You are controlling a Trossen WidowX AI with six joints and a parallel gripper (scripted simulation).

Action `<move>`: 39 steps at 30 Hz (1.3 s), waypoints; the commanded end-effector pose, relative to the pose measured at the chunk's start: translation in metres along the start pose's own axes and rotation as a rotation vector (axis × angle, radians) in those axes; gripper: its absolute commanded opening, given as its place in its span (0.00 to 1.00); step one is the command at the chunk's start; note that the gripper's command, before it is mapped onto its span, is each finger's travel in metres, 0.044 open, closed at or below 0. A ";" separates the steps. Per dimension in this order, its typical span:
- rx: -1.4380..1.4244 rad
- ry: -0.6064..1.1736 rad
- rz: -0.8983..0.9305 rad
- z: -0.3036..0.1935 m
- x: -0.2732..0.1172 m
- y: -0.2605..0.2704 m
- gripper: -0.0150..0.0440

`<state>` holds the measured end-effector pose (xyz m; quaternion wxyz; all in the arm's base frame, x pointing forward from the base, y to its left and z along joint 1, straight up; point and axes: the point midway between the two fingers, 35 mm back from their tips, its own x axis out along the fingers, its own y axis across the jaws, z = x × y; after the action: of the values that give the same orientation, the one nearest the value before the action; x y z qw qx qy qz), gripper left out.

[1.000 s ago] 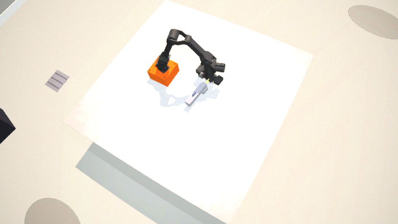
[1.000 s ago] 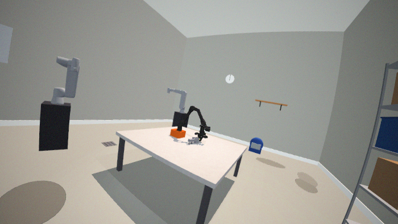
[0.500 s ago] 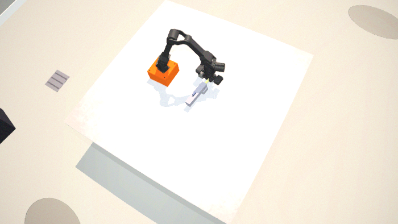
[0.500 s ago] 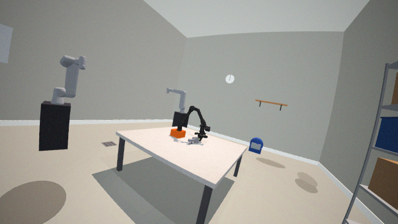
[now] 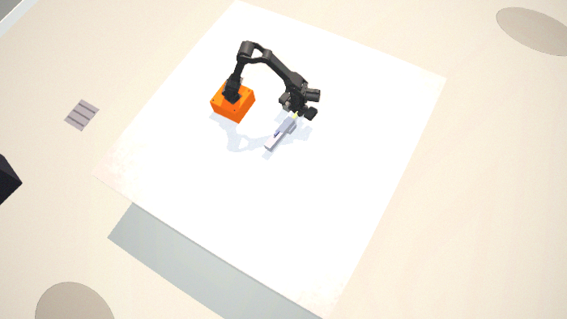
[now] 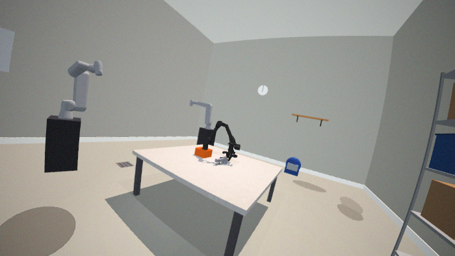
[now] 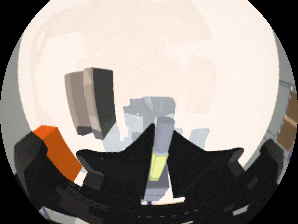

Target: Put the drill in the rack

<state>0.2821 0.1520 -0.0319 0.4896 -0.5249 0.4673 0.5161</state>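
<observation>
My claw (image 5: 299, 112) (image 6: 229, 157) (image 7: 158, 127) is clamped on the slim tool with the yellow band, which I take for the drill (image 5: 295, 116) (image 6: 228, 158) (image 7: 158, 167). In my wrist view its grey, round end points up between the black fingers, leaning slightly. Just beside it, from above, I see a long pale-grey fixture (image 5: 280, 134) (image 6: 221, 160), with a small blue piece (image 5: 276, 133) on top that is probably the key. From here I can't tell whether the key is pressed or whether the drill is free of the fixture.

Near the claw, on the left of my wrist view, stands a grey-brown and dark slotted block (image 7: 102, 102). It may be the rack; the drill isn't in it.

Further out, the black arm (image 5: 279, 69) (image 6: 229, 131) arches back to its orange base (image 5: 239, 115) (image 6: 203, 153) (image 7: 62, 153), well apart from the fixture. All of this is on the pale worktop (image 5: 344, 182) (image 6: 208, 182) (image 7: 200, 30). Out in the room I can see two grey arms on black pedestals (image 6: 62, 146) (image 6: 201, 134), a wall clock (image 6: 262, 90) and a blue bin (image 6: 292, 164).
</observation>
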 end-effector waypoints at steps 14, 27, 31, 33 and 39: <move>0.001 0.002 0.006 0.008 0.000 0.001 0.25; 0.001 0.000 0.006 0.027 -0.001 0.000 0.25; 0.001 0.000 0.006 0.032 -0.001 0.000 0.25; 0.001 0.000 0.006 0.035 0.000 0.000 0.25; 0.001 -0.001 0.006 0.045 0.000 0.000 0.25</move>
<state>0.2779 0.1906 -0.0311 0.4879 -0.5245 0.4688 0.5168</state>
